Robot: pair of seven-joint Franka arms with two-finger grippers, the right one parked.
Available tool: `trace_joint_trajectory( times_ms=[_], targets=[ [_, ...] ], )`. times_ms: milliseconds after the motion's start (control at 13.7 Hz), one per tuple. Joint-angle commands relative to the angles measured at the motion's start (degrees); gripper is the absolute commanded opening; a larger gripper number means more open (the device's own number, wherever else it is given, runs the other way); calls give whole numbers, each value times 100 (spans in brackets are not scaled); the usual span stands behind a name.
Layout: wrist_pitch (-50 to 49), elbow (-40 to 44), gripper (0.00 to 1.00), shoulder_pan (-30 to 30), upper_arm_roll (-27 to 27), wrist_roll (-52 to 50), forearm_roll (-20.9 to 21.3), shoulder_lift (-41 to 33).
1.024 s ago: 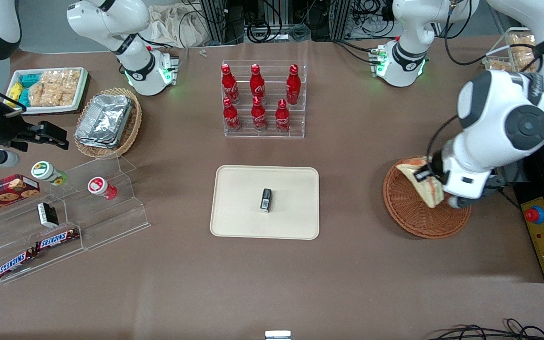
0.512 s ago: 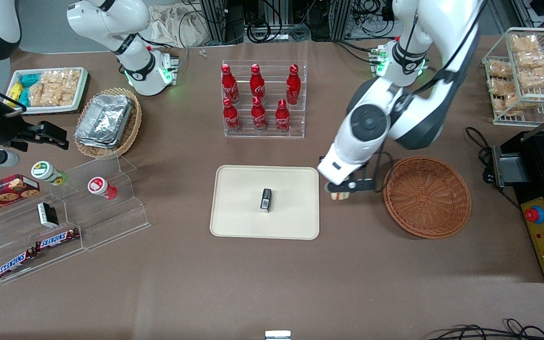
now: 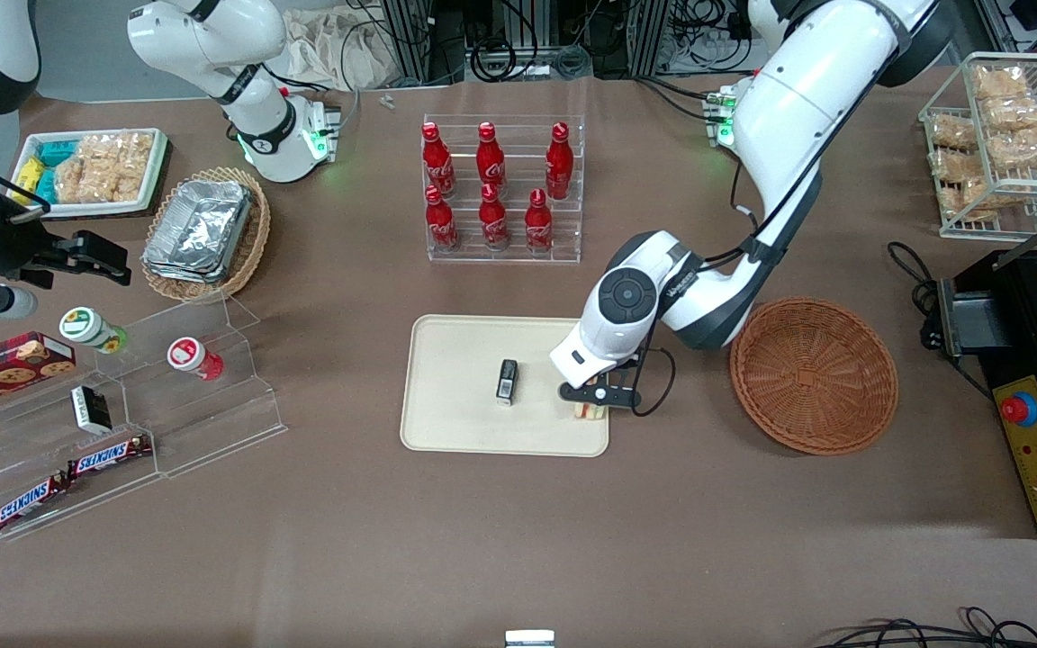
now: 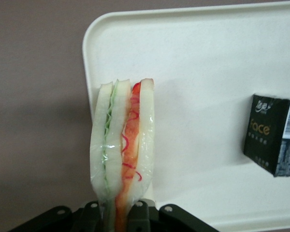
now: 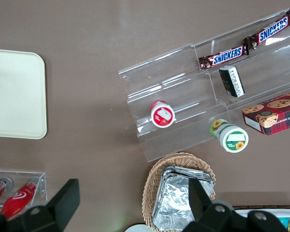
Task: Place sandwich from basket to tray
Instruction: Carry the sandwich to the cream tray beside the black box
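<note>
My left gripper (image 3: 592, 402) is shut on the sandwich (image 3: 589, 411), a wrapped wedge of white bread with green and red-orange filling (image 4: 122, 154). It holds the sandwich over the cream tray (image 3: 455, 378) (image 4: 203, 72), at the tray's corner nearest the front camera on the basket's side. I cannot tell whether the sandwich touches the tray. The reddish-brown wicker basket (image 3: 814, 375) stands beside the tray toward the working arm's end and holds nothing.
A small black box (image 3: 507, 381) (image 4: 273, 135) lies in the middle of the tray. A clear rack of red cola bottles (image 3: 500, 189) stands farther from the front camera than the tray. Clear snack shelves (image 3: 122, 405) and a foil-container basket (image 3: 203, 232) lie toward the parked arm's end.
My left gripper lifted the sandwich out of the basket, carried it sideways past the tray's edge, and now holds it lower over the tray's corner.
</note>
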Motion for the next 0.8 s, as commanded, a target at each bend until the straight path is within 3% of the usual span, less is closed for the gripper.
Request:
trace_joint_trajectory(
  times_ms=[0,73,366,659,732],
  targets=[
    [76,210,33,-86,38,-43,131,124],
    [76,210,99,-86,38,-95,140,115],
    [-116,201,100,-16,55,-367,53,-358],
    [-1520,577,100,528,21,-431,0,-1193],
    [-1837,770,100,642,20,-317,-183,-1325]
  ],
)
